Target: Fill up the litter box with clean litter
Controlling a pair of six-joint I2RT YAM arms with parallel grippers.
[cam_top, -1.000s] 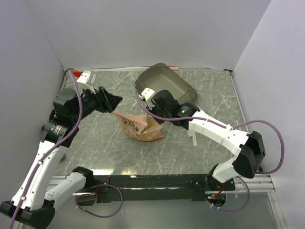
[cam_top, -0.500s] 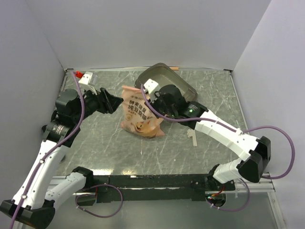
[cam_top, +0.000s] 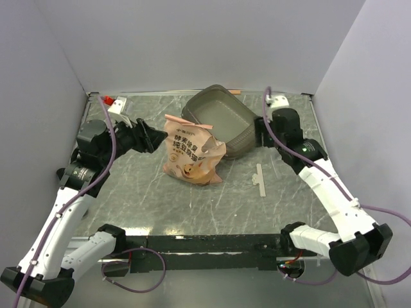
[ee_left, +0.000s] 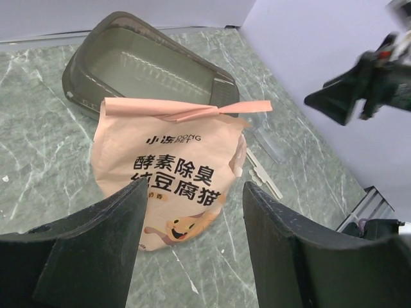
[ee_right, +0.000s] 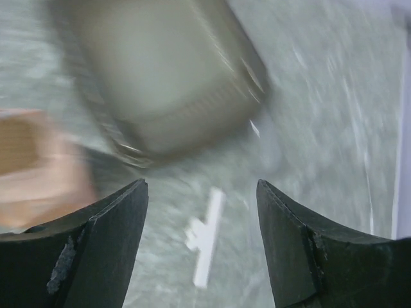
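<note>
left gripper (ee_left: 192, 190) apart, empty | right gripper (ee_right: 202, 186) apart, empty | bag (cam_top: 189, 154) upright just beside litter box (cam_top: 217, 113)

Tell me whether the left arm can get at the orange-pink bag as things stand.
Probably yes. The left gripper is open and points straight at the bag, which stands just ahead of it against the litter box, with nothing between them.

right tool (ee_right: 200, 186): was clamped on bag (cam_top: 189, 154), now let go, jaws apart | right arm (cam_top: 321, 179): swung from mid-tabletop (cam_top: 128, 192) to far right, off box (cam_top: 221, 119) end | bag: was slumped flat, now upright, leaning on box
</note>
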